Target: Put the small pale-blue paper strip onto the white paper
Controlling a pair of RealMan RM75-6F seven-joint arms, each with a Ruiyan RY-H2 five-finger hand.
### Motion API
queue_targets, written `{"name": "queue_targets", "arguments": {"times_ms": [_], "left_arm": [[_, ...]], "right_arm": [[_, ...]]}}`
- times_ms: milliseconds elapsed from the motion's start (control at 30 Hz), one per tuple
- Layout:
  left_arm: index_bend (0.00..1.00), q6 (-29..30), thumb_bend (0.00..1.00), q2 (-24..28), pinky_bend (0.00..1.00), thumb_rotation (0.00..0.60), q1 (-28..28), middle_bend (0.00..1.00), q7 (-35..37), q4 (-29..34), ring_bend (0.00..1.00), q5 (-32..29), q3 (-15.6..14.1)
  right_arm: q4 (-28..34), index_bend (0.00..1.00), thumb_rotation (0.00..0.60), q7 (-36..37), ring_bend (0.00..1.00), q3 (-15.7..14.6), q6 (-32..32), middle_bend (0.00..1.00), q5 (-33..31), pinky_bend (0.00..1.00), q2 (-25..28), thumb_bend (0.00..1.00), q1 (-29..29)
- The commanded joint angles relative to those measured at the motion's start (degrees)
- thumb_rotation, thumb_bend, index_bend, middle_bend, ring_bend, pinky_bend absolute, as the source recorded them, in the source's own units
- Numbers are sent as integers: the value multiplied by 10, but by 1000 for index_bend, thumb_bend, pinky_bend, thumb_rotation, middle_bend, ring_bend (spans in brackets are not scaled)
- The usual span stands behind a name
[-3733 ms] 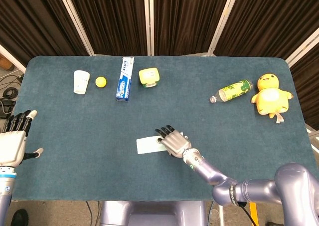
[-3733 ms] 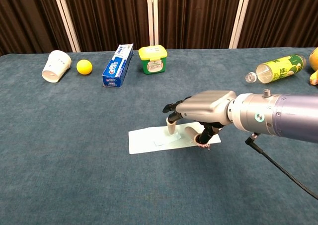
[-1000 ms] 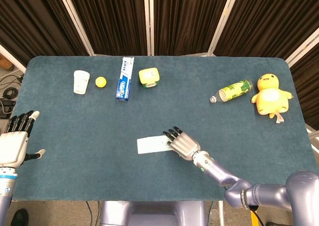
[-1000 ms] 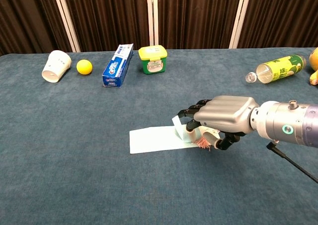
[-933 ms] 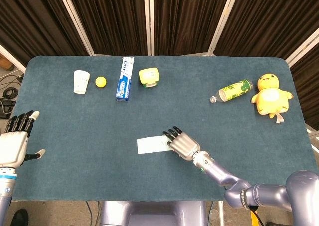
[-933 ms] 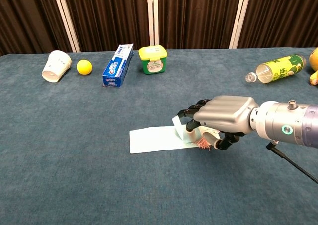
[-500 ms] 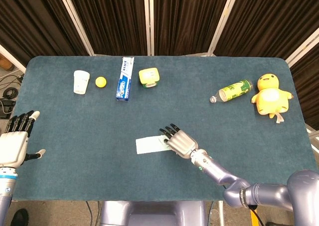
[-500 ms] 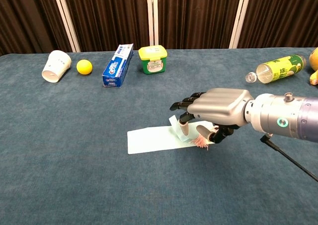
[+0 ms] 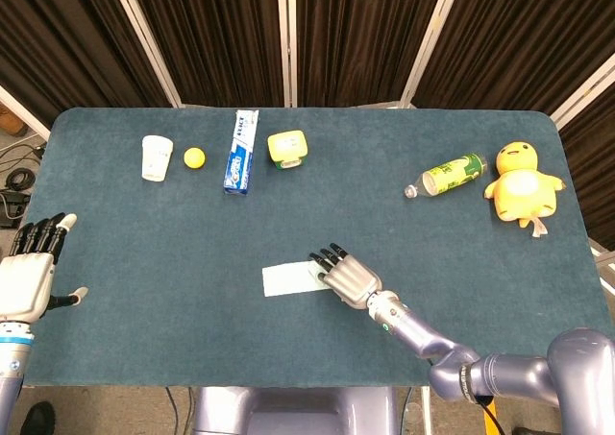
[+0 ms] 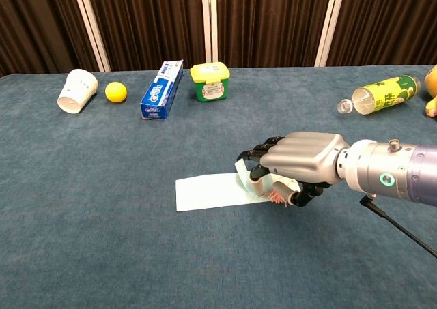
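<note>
The white paper (image 9: 286, 279) (image 10: 208, 191) lies flat on the blue tabletop, near the front middle. My right hand (image 9: 346, 277) (image 10: 297, 159) hovers palm down over the paper's right end, fingers curled down. The small pale-blue paper strip (image 10: 243, 176) stands curled up off the paper's right edge, seemingly pinched between the fingertips and the thumb; in the head view the hand hides it. My left hand (image 9: 27, 274) stays off the table's left edge, holding nothing, fingers straight and apart.
Along the far side lie a tipped white cup (image 10: 76, 90), a yellow ball (image 10: 116, 91), a toothpaste box (image 10: 162, 89) and a yellow-lidded tub (image 10: 209, 80). A green bottle (image 10: 379, 94) and a yellow plush chick (image 9: 522, 186) lie at the right.
The strip, flat under the fingers 3.7 s ago, now curls upright at the fingertips. Since half a second ago the right hand's fingers have curled in more and the hand dropped slightly.
</note>
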State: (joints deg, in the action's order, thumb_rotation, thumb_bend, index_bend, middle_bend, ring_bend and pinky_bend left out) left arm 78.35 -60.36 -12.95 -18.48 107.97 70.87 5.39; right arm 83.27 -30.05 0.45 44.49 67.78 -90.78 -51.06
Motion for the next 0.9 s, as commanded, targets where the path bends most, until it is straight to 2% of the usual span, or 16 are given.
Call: {"name": "queue_targets", "arguments": {"times_ms": [33,367,900], "left_arm": [[0,0,0,0,0,600,0,0,0,0,0,1,0],[0,0,0,0,0,600,0,0,0,1,0,0,0],[0,-1,0,0,0,600,0,0,1,1,0,1,0]], "right_arm": [[-2,394,600,0,0,-1,-1,0,0,0,-1,699,1],[4,395,600,4,0,10,5,0,2,0,7,700,1],[-5,400,600,0,0,1,-4,0,0,0,-1,701,4]]}}
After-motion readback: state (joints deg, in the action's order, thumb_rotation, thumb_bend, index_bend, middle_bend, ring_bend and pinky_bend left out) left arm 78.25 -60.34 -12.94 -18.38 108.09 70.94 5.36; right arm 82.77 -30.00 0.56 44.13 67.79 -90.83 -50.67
